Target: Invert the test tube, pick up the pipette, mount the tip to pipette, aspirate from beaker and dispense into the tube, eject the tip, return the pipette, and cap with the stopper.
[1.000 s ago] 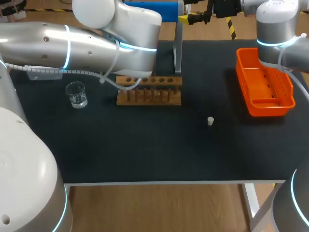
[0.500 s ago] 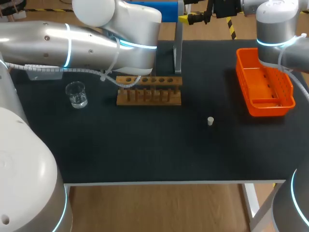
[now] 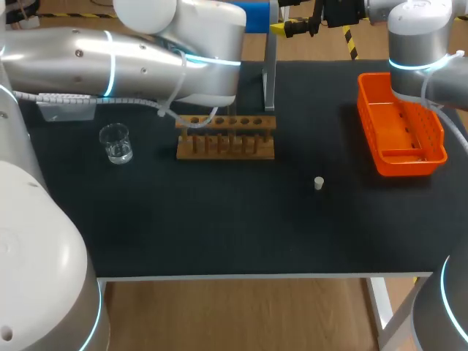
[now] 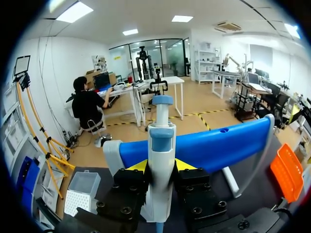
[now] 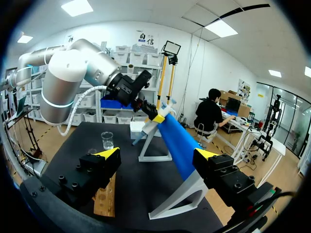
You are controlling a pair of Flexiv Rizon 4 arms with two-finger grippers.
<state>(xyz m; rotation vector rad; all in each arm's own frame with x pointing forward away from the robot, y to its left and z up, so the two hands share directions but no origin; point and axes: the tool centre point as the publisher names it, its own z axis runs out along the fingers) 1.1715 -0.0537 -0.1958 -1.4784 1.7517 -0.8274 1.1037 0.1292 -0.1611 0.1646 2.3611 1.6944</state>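
In the left wrist view my left gripper [image 4: 160, 167] is shut on the white and blue pipette [image 4: 160, 145], just in front of the blue pipette holder [image 4: 218, 148]. The right wrist view shows that same gripper [image 5: 156, 117] holding the pipette [image 5: 146, 130] above the holder [image 5: 176, 143]. My right gripper [image 5: 158, 155] stands open and empty at the table's back edge [image 3: 281, 29]. On the mat are the wooden rack [image 3: 225, 137], the glass beaker [image 3: 115, 142] and the small white stopper [image 3: 319, 183]. I cannot make out the test tube.
An orange tray [image 3: 401, 135] sits at the back right. The holder's grey post [image 3: 270, 73] rises behind the rack. A white tip box [image 4: 81, 191] stands at the back left, beside the holder. My left arm [image 3: 131, 58] spans the back left of the table.
My left arm has shifted slightly toward the back with the pipette still in its gripper. The right arm and the things on the mat have not moved.
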